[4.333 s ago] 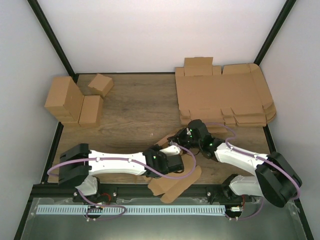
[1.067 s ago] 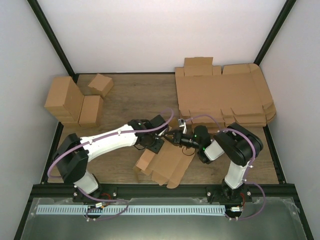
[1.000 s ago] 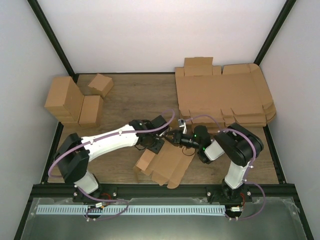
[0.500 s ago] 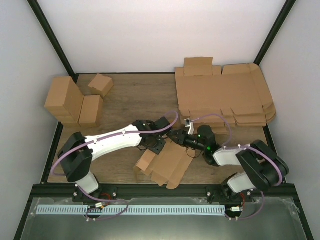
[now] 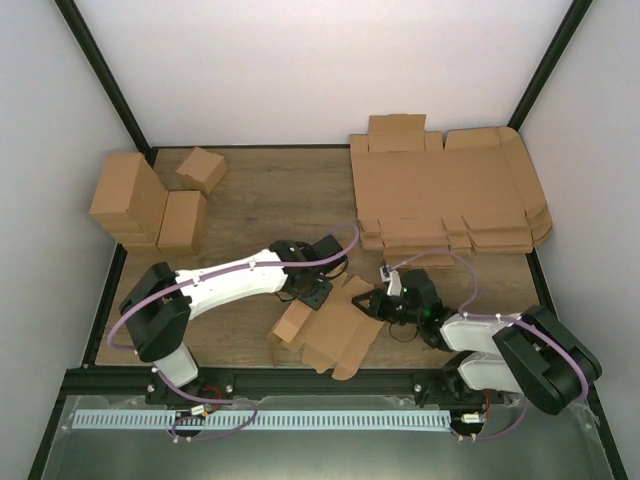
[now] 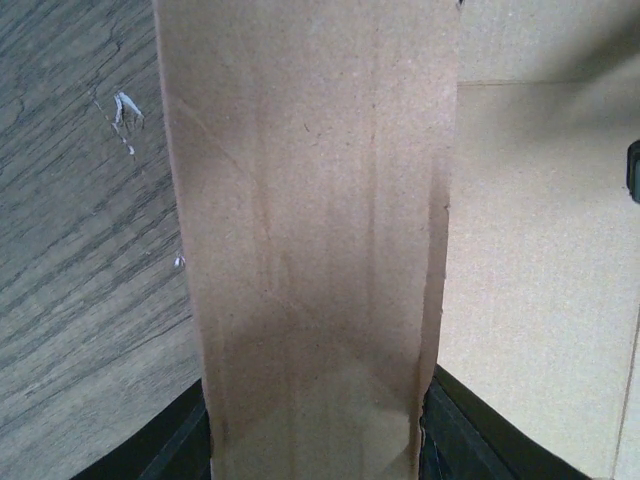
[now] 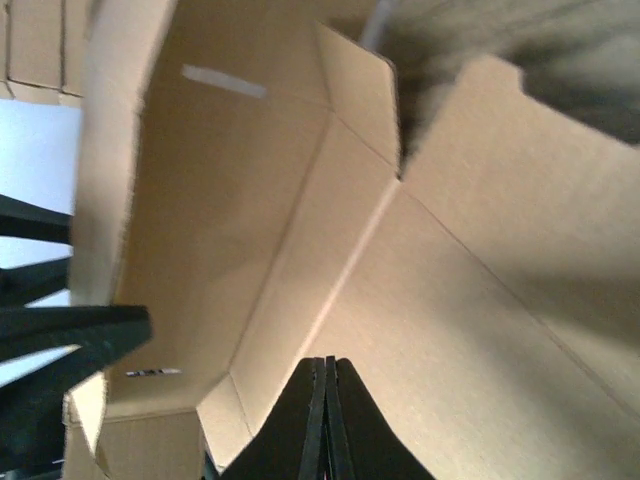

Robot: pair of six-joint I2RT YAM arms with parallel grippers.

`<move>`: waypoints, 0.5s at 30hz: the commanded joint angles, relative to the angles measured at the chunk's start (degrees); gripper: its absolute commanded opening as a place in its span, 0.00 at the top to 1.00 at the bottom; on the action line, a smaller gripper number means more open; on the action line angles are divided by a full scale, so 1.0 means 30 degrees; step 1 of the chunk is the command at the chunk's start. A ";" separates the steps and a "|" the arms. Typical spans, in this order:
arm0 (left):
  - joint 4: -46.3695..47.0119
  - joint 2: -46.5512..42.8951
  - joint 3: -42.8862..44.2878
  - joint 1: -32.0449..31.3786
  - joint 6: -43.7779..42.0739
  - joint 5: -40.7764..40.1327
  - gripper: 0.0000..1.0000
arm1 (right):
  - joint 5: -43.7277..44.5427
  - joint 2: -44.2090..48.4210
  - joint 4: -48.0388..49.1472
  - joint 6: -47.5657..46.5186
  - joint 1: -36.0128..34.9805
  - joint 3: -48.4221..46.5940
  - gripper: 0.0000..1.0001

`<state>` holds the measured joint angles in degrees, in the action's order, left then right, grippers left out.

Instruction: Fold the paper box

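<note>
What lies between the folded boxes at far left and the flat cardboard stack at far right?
Only bare wooden tabletop between the folded boxes and the cardboard stack, shown in the top view.

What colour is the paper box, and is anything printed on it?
The paper box is plain brown with no print. It shows best in the left wrist view.

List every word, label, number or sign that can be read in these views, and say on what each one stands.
None: no view shows readable text. The paper box, the stack of flat sheets and the folded boxes are plain brown, without print. The pale strip on the cardboard in the right wrist view shows no letters.
</note>
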<state>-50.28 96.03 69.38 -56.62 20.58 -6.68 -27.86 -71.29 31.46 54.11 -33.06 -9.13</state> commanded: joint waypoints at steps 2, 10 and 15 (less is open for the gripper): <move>-0.0259 0.0123 0.0751 -0.0177 -0.0122 0.0317 0.53 | -0.0332 -0.0344 -0.0139 -0.0609 0.0092 0.0665 0.99; -0.0319 0.0443 0.1167 -0.0451 0.0074 0.0858 0.53 | -0.0444 -0.3032 0.2011 -0.0523 0.0092 0.0934 0.99; -0.0407 0.0869 0.1511 -0.0955 0.0269 0.1139 0.54 | -0.0518 -0.5044 0.3350 -0.0507 0.0026 0.0845 0.99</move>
<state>-51.29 97.03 72.03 -58.04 20.78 -4.93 -29.98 -82.30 38.33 53.39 -33.06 -6.55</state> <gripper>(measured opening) 0.463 0.011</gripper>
